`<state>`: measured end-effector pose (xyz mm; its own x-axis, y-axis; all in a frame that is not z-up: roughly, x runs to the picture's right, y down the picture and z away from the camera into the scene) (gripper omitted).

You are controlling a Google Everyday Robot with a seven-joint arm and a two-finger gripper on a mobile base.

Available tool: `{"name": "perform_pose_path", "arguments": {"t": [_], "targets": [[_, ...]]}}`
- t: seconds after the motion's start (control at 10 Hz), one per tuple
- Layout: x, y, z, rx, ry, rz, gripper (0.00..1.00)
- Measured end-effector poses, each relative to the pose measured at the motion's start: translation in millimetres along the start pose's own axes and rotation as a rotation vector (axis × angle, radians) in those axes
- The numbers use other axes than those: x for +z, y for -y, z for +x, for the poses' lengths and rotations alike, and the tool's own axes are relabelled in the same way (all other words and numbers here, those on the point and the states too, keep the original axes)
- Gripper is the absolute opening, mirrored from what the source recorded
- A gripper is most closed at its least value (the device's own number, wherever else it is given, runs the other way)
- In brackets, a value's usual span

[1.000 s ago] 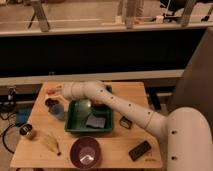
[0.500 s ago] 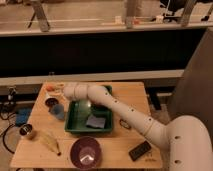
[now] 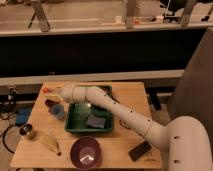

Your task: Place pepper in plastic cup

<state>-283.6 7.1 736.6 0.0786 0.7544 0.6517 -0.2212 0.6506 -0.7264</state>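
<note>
Gripper remains at the table's far-left corner, slightly higher and turned from half a second ago; its state I cannot tell. Pepper lies at its tip, near the left edge. Plastic cup stands just in front, beside the green tray.

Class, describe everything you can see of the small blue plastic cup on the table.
The plastic cup is small, light blue and looks translucent. It stands upright, mouth up, on the wooden table, beside the left wall of the green tray, with a dark red dish just behind it; whether either touches it cannot be told. The claw is farther back, near the table's far left corner, at the orange pepper, clear of the cup.
</note>
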Motion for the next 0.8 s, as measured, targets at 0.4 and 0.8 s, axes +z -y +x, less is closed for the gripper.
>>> {"name": "perform_pose_path", "arguments": {"t": [0.4, 0.8], "targets": [[10.2, -15.2, 7.6, 0.061, 0.040, -0.009, 0.00], [15.7, -30.1, 37.0, 0.105, 0.046, -0.002, 0.00]]}}
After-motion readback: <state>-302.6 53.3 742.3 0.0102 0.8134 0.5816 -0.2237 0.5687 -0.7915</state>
